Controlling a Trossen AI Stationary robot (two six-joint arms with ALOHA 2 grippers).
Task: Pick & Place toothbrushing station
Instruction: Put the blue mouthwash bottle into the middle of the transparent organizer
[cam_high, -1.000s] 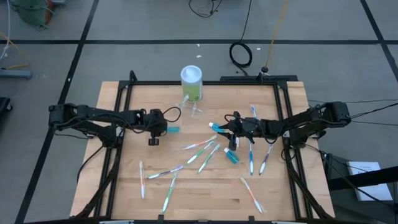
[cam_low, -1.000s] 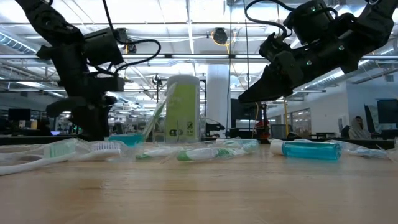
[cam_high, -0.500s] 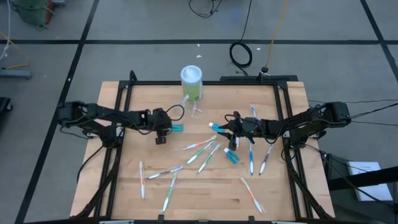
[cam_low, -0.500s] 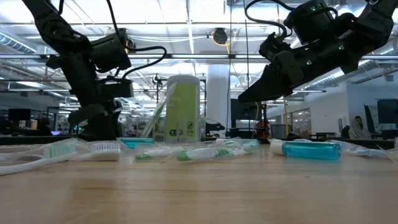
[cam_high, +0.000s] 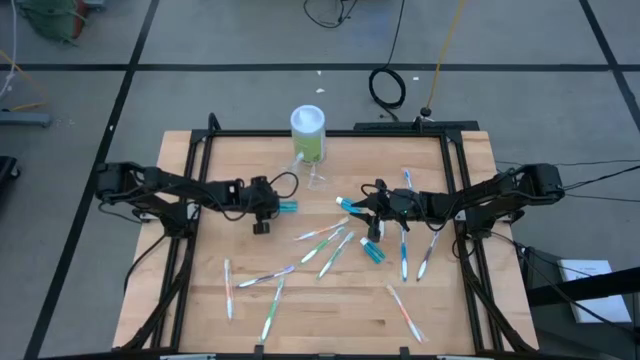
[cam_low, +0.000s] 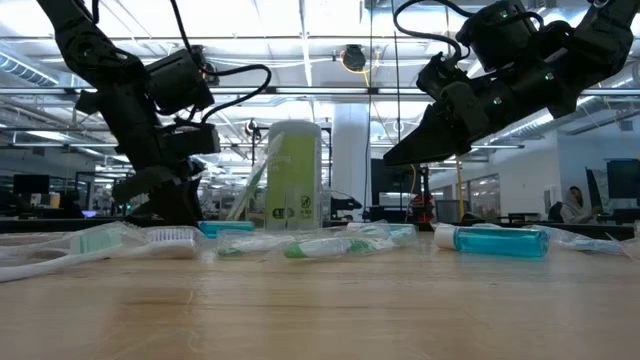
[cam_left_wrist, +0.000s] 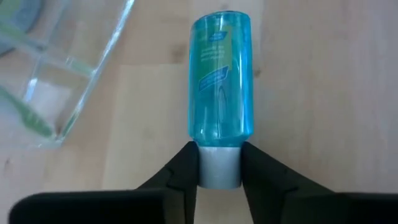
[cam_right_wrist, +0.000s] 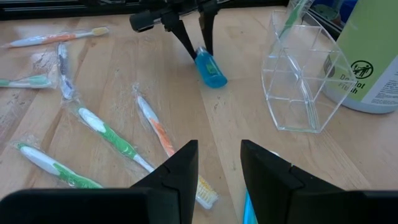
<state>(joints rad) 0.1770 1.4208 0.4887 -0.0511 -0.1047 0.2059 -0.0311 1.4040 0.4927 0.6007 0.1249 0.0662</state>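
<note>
The clear plastic holder (cam_high: 316, 178) stands on the table in front of the green canister (cam_high: 308, 135), with a green toothbrush (cam_right_wrist: 292, 15) standing in it. It also shows in the right wrist view (cam_right_wrist: 301, 81). My left gripper (cam_high: 266, 207) is down at the table, left of the holder, shut on a blue bottle (cam_left_wrist: 219, 74) that lies on its side. My right gripper (cam_high: 368, 203) is open and empty, above the table to the right of the holder, near another blue bottle (cam_high: 347, 204). My left gripper pinches the blue bottle's white cap (cam_left_wrist: 219, 171) between its two fingers, one finger (cam_left_wrist: 185, 171) on each side. The fingers slant down from the table's left and lie along the bottle's length. The bottle lies flat on the table, its bottom toward the table's right.
Several wrapped toothbrushes (cam_high: 322, 240) lie scattered over the middle and near part of the table. A third blue bottle (cam_high: 374, 252) lies right of centre. More toothbrushes (cam_high: 405, 250) lie near the right edge. The black frame rails (cam_high: 190, 180) run along both sides.
My left gripper has gone toward the table's right, up to the blue bottle lying there, and its fingers now stand around the cap. The bottle has slid a little toward the right.
</note>
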